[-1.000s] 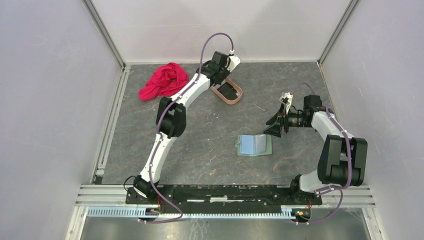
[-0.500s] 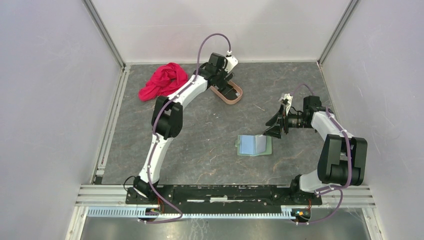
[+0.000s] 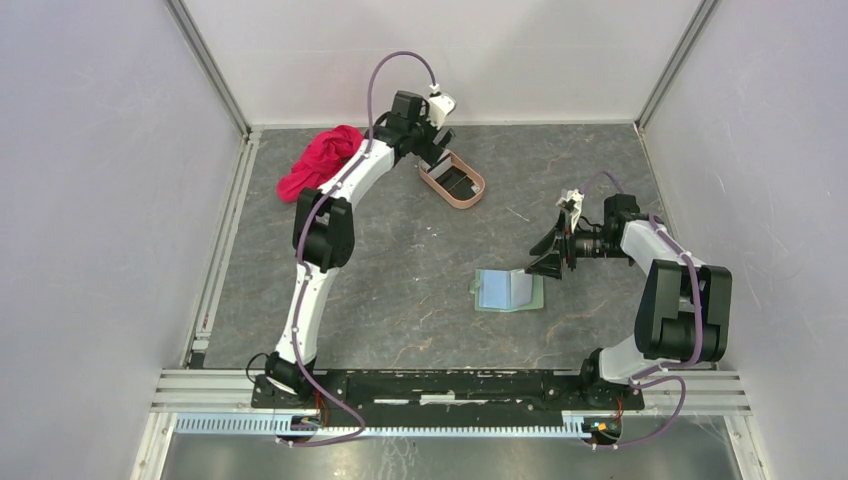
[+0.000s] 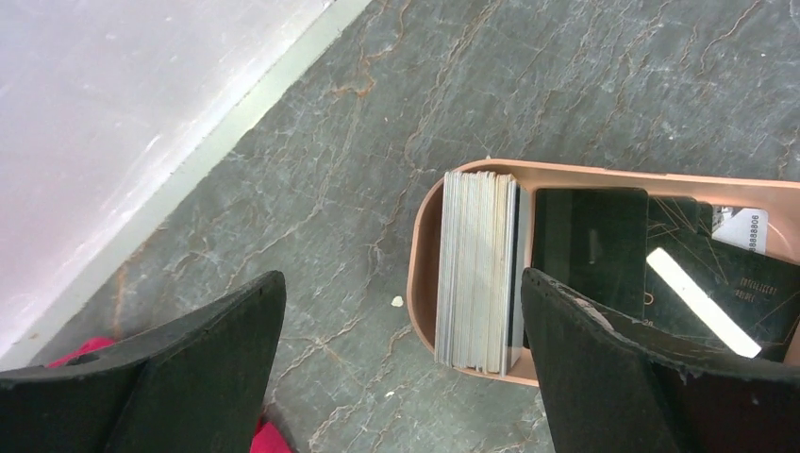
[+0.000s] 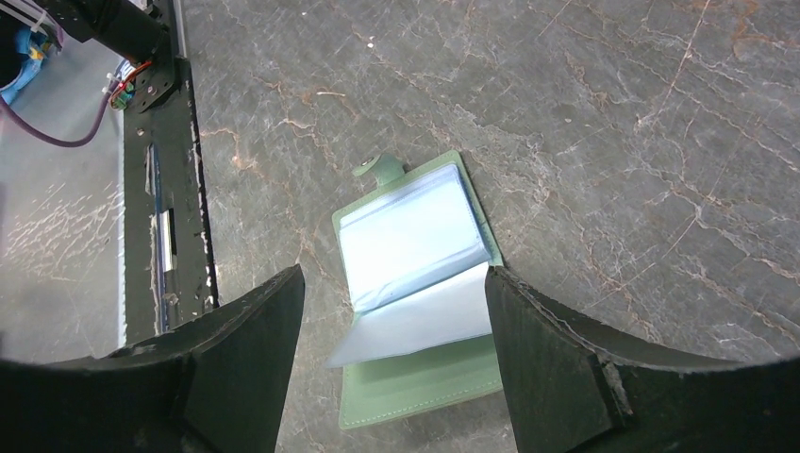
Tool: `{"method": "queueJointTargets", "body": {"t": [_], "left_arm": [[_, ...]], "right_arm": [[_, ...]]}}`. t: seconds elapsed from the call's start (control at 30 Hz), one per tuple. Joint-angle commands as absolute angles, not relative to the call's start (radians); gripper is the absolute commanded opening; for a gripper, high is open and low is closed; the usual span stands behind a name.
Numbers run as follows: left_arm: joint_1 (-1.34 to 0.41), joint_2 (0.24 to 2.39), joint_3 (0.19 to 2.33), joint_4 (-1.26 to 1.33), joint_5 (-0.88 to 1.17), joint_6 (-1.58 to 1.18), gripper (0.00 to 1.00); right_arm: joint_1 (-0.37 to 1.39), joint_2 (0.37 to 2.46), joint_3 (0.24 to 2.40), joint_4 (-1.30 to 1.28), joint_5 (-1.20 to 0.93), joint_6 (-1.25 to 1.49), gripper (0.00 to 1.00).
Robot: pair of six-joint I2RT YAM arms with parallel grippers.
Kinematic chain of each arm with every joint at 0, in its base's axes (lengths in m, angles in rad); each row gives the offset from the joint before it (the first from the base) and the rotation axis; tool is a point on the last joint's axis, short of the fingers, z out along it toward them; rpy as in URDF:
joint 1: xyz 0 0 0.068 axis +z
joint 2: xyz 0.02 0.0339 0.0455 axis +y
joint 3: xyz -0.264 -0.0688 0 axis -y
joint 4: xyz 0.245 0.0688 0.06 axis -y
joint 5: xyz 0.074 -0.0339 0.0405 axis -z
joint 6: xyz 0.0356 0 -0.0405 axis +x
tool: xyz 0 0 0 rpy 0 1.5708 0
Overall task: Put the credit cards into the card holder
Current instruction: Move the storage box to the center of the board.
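The credit cards lie in a pinkish-tan tray (image 4: 425,247) at the back of the table: a silvery stack on edge (image 4: 479,269) and dark cards lying flat (image 4: 590,247). My left gripper (image 4: 401,283) hangs open just outside the tray's (image 3: 481,185) back-left end, holding nothing; seen from above, the left gripper (image 3: 437,135) sits near the back wall. The sage-green card holder (image 3: 508,290) lies open in mid-table, its pale blue pockets up. My right gripper (image 5: 394,274) hovers open over the card holder (image 5: 415,236), one clear sleeve raised between its fingers, which do not touch it.
A crumpled red cloth (image 3: 322,163) lies at the back left, just left of the left gripper, its edge showing in the left wrist view (image 4: 267,438). The back wall runs close behind the tray. The black base rail (image 5: 156,189) lies along the front edge of the table.
The left gripper has opened wide and drawn back to the left, off the tray toward the back wall. The right arm and the card holder have barely moved.
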State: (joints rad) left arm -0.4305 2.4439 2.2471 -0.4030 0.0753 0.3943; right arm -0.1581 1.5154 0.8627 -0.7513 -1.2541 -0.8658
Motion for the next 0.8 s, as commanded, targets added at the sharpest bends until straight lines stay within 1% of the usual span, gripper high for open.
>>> {"method": "queueJointTargets", "body": {"t": [0.0, 0.37, 0.47, 0.6, 0.77], "left_arm": [[-0.403, 2.479, 2.287, -0.374, 0.242, 0.306, 1.00], [-0.383, 2.548, 2.313, -0.351, 0.302, 0.261, 1.00], [-0.373, 2.567, 2.322, -0.348, 0.333, 0.228, 0.97], [-0.372, 2.570, 2.318, -0.349, 0.331, 0.214, 0.89], [-0.371, 2.548, 2.295, -0.348, 0.310, 0.204, 0.69]], "right_arm": [[-0.158, 1.526, 0.902, -0.772, -1.276, -0.910, 0.77], [-0.158, 1.535, 0.905, -0.779, -1.276, -0.917, 0.77], [-0.158, 1.535, 0.905, -0.781, -1.276, -0.920, 0.77], [-0.158, 1.538, 0.906, -0.787, -1.275, -0.924, 0.77], [-0.158, 1.536, 0.911, -0.798, -1.276, -0.935, 0.77]]}}
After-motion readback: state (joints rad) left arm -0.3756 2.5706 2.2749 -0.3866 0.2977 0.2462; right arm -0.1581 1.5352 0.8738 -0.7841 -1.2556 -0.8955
